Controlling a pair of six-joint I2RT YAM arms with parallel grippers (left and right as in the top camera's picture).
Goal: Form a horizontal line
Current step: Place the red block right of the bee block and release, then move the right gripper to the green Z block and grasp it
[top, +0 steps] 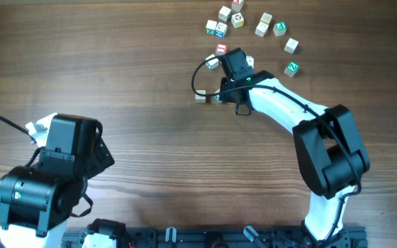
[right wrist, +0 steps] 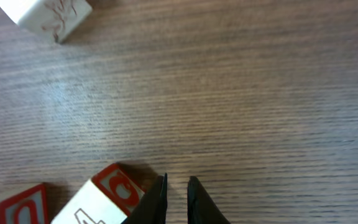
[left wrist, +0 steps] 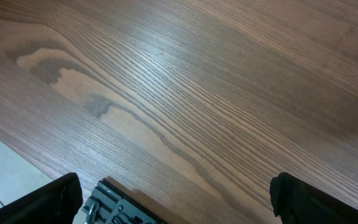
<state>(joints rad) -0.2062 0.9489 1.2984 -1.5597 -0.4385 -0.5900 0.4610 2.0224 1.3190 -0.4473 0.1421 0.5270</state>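
My right gripper (top: 223, 63) (right wrist: 176, 190) is low over the table beside a loose group of letter cubes, its fingers nearly together with nothing between them. In the right wrist view a red-marked cube (right wrist: 107, 196) lies against the left finger, a second red-marked cube (right wrist: 23, 205) is left of it, and a pale cube (right wrist: 45, 15) is at the top left. Overhead, a red-marked cube (top: 220, 49) and a pale cube (top: 213, 63) sit by the gripper. Another pale cube (top: 200, 97) lies beside the arm. No touching row of cubes shows; the arm hides that spot. My left gripper (left wrist: 176, 199) is open and empty.
Several scattered letter cubes lie at the far edge, among them green-marked ones (top: 291, 68) (top: 279, 28) and a blue-marked one (top: 220, 30). A black cable (top: 195, 79) loops left of the right wrist. The left arm (top: 54, 172) is folded at the near left corner.
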